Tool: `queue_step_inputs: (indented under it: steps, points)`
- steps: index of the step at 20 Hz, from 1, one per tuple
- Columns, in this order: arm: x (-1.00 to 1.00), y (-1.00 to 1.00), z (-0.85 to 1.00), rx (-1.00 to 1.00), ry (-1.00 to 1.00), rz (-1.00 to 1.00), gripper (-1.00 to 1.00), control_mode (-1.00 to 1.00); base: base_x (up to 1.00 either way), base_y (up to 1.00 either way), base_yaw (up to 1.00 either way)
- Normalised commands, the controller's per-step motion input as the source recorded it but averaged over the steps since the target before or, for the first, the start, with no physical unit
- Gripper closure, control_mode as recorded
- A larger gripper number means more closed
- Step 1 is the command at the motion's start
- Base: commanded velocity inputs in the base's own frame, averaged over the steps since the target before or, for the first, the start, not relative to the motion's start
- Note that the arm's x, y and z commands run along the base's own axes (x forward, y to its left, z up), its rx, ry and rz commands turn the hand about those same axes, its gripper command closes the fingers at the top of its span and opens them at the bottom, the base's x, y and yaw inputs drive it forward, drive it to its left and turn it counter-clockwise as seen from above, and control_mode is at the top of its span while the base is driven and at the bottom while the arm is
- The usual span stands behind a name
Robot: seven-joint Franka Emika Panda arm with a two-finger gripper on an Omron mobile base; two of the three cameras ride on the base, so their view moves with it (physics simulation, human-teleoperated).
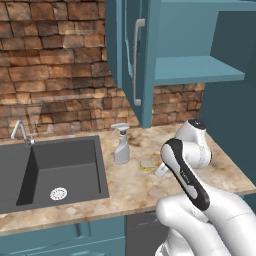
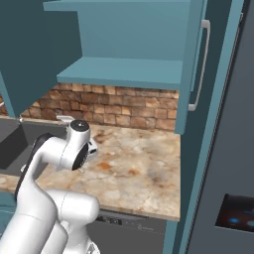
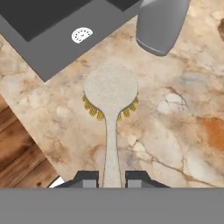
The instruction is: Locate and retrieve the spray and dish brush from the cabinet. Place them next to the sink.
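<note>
My claw (image 3: 111, 180) is clamped on the brush (image 3: 111, 94) handle, its head bristles-down over the counter (image 3: 175, 131), beside the spray (image 1: 120, 144), which stands right of the sink (image 1: 50, 170).

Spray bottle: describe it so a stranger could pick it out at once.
Find the dark sink set in the marble counter. Just off its right rim stands the spray bottle, upright. It is pale grey and opaque with a trigger head, unlike the flat dish brush held in my claw beside it.
</note>
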Motion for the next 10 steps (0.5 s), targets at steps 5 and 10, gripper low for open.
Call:
queue_step_inputs:
  steps: [5,10]
  points:
    - [0.06,0.24,-0.18,0.0,0.02,0.28,1.0,-1.0,0.0,0.0,0.0]
    - [0.23,0.34,-0.13,-0.01,0.0,0.24,1.0,-1.0,0.0,0.0,0.0]
